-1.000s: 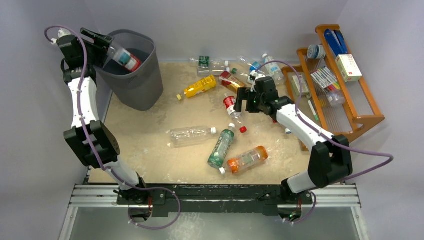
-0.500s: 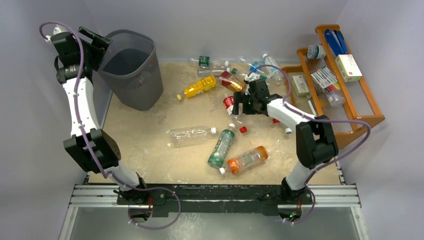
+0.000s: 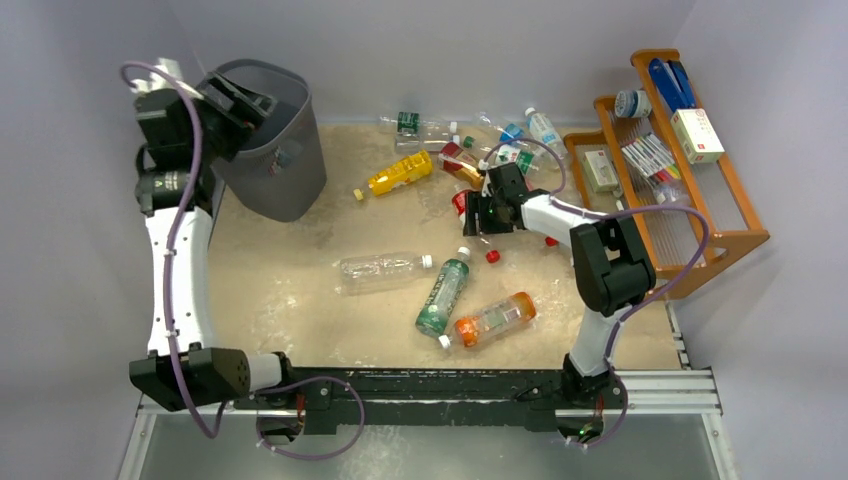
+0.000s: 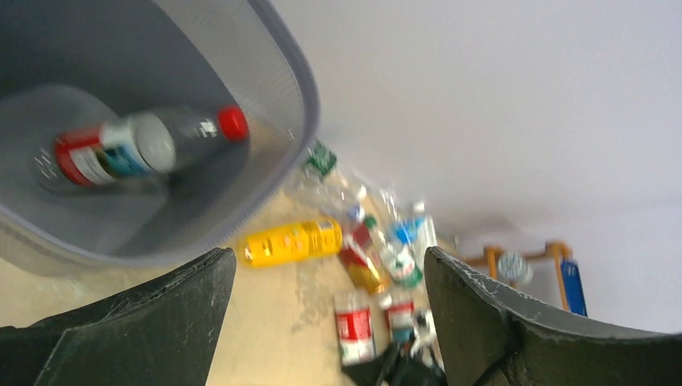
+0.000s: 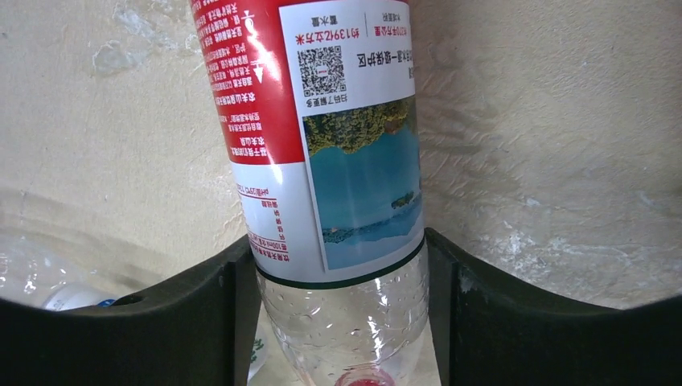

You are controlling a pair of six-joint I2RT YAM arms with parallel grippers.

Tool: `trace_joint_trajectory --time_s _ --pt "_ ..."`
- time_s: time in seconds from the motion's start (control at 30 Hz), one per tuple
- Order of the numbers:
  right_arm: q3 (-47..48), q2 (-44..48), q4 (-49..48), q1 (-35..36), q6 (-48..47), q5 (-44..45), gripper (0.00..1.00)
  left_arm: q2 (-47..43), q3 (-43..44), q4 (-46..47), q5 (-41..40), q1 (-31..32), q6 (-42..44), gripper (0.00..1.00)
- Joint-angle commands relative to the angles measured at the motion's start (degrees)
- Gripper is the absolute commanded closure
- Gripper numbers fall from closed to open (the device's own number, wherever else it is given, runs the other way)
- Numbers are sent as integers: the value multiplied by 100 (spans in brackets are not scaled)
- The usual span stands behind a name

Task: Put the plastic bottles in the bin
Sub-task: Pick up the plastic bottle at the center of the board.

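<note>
Bottles lie scattered over the beige table [image 3: 300,230], and one of them sits squarely between the fingers of the right gripper [image 5: 338,245]: a clear red-label bottle [image 5: 330,145], flat on the tabletop toward the back. In the right wrist view its body fills the gap, with the lower edge of the label about level with the fingertips. Both black fingers [image 5: 161,322] look pressed against its sides, so the jaws appear clamped on it (the bottle rests on the table all the same). From above, this gripper reaches in from the right and covers much of that bottle. The bottle's red cap [image 3: 492,257] shows just in front of it. Far to the left, the left gripper [image 3: 248,105] hangs at the left rim of the grey bin [image 3: 285,180], which stands at the table's back left corner. Its jaws are spread wide with nothing between them. The left wrist view looks down into the bin, where a red-capped bottle [image 4: 121,149] lies on its side at the bottom, well below the jaws and off toward the left finger, touching neither. On the table, a yellow bottle [image 3: 400,172] lies between the bin and the right gripper. A clear bottle [image 3: 385,270] and a green bottle [image 3: 443,293] lie nearer the arms' bases, with an orange bottle [image 3: 492,320] just beside the green one. Several more crowd the back edge beside the wooden rack [image 3: 735,215].
</note>
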State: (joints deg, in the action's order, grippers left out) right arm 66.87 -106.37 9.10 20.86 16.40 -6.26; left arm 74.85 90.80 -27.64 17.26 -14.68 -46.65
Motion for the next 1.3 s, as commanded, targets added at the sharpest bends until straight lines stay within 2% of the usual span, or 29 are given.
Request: trace_joint_trajectory --time_s 0.0,0.1,0.17,0.3,0.57,0.8,1.03,1.13,1.27 --pt "133 225 -143 -12 -41 -142 37 -321 -498 -257 -287 760 284 13" --pt "26 500 -171 -12 -61 -158 45 -432 -637 -525 -571 1357 425 13" --pt "-77 698 -215 -12 -99 -173 48 -414 -679 -673 -414 1555 439 13" --pt "-256 1165 -216 -12 -224 -282 50 -544 -799 -850 -383 1944 311 12" --pt "-85 1838 277 -11 -355 -686 51 -602 -331 -1722 -537 1986 425 11" --pt "-45 2005 309 -12 -322 -876 52 -714 -357 -2373 -583 1995 683 11" --pt "200 2033 357 -12 -265 -725 53 -1175 -851 -2515 -488 1999 734 11" --pt "23 2282 -17 -12 -203 -588 52 -1387 -1183 -2359 -697 2143 933 10" --pt "15 2419 226 5 -54 -611 53 -1764 -2015 -1761 -111 2144 638 10"
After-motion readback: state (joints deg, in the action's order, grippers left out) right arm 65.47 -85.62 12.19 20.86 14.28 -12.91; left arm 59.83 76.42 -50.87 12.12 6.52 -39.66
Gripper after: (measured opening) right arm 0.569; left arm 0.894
